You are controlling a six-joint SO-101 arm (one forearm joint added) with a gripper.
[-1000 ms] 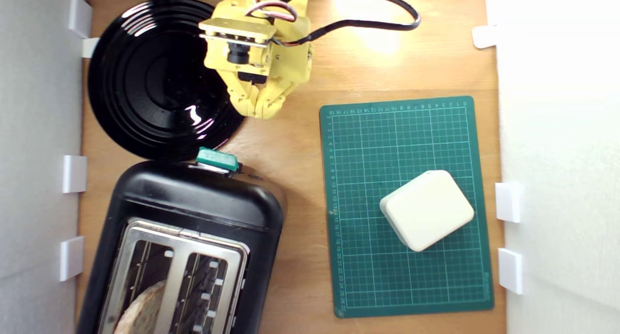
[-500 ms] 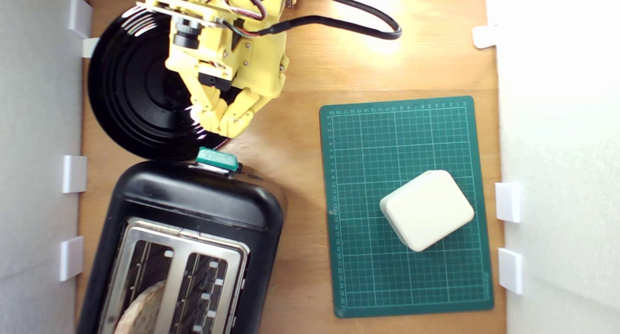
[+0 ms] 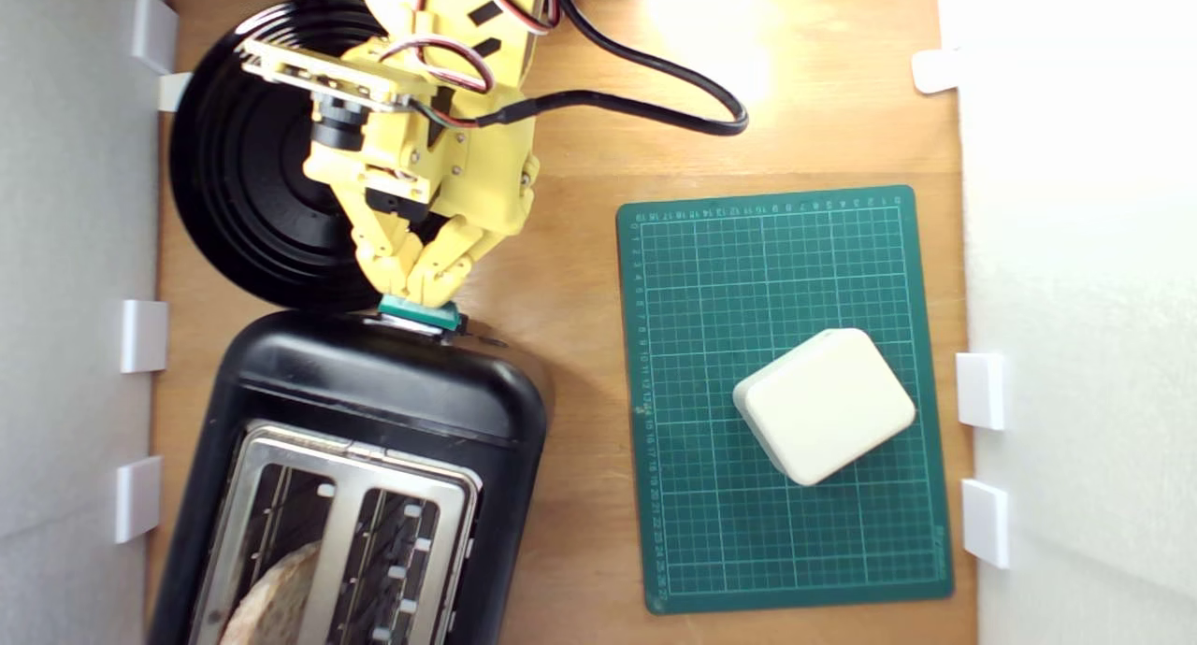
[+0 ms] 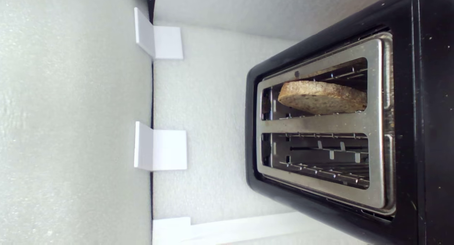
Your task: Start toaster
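Note:
The toaster is glossy black with a silver two-slot top and stands at the lower left of the exterior view. A slice of brown bread sits in one slot; the other slot holds nothing. The teal lever knob sticks out of the toaster's end nearest the arm. My yellow gripper hangs right over that knob, fingers together and tips at or touching its edge. The wrist view looks down on the toaster and the bread; neither the gripper nor the knob shows there.
A round black plate lies just behind the toaster, partly under the arm. A green cutting mat with a cream box on it fills the exterior view's right. White foam walls with brackets close both sides. A black cable trails from the arm.
The arm swung towards the exterior view's left over the plate, then came down towards the toaster. Its fingertips went from well short of the teal knob to right at it.

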